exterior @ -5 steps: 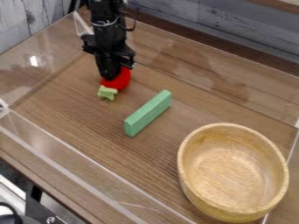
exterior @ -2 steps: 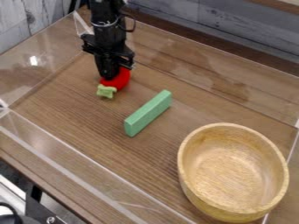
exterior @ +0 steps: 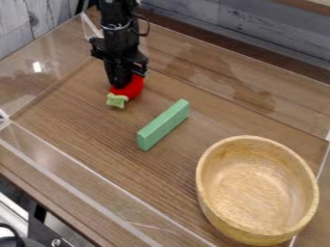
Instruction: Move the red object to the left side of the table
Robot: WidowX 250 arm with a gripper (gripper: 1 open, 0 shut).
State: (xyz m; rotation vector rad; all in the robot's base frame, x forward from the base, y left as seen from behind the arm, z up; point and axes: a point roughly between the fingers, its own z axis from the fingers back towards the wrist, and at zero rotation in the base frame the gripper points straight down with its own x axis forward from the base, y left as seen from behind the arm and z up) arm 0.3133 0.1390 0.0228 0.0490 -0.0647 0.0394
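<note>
- At the far left of the worktop, the black hand points straight down, its fingers drawn together and clamped on the red toy.
- The toy sits low at the fingertips, at the worktop surface; its light green leafy end sticks out toward the camera, just below the hand.
- A green block lies flat and slanted near the toy, apart from it, toward the middle.
- A wooden bowl stands well apart at the near right corner.
- Clear low walls border the worktop.
</note>
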